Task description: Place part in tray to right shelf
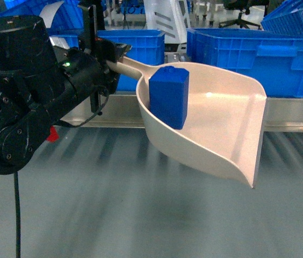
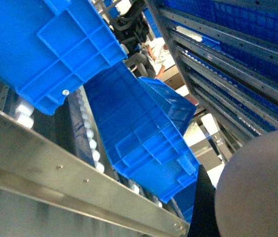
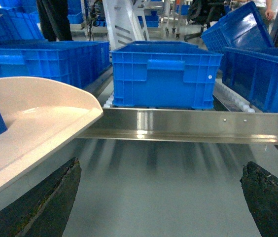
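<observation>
Inside the smooth curved tray [image 1: 216, 129], left claw [image 1: 111, 62] clamping its handle, stands the blocky part [image 1: 168, 97].

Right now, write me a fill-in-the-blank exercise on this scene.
1. The part stands inside the ____.
2. The left gripper holds the tray by its ____.
3. The crates behind the right shelf's front rail are coloured ____.
4. The right gripper's jaws stand ____.

Missing words: tray; handle; blue; open
</observation>
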You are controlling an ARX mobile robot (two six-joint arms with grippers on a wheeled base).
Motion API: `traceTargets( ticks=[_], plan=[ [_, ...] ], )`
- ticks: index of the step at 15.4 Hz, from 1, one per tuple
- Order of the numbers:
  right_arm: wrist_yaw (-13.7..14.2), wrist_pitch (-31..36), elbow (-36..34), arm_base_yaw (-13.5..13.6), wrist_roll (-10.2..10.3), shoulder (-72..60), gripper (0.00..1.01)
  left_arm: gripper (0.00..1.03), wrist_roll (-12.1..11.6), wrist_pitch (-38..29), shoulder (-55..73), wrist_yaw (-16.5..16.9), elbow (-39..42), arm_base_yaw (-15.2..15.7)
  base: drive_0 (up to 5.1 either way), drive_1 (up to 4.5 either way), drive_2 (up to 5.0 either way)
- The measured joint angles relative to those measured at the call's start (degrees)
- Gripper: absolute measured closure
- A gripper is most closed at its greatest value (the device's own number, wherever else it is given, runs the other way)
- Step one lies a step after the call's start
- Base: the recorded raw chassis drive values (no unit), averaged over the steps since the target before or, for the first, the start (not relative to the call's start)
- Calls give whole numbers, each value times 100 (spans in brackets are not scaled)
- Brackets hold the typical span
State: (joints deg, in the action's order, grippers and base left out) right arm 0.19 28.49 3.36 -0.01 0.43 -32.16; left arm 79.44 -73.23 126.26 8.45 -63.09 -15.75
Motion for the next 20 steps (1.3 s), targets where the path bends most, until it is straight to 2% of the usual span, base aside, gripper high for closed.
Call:
traceTargets(
  ticks=[8,20],
  plan=[
    [-13,0,0,0,0,0,3,90,0,22,0,11,0,2,52,420,-417],
    [-9,17,0,0,0,-33,3,90,2,-9,0,-20,-22,20,0,0,0]
  ],
)
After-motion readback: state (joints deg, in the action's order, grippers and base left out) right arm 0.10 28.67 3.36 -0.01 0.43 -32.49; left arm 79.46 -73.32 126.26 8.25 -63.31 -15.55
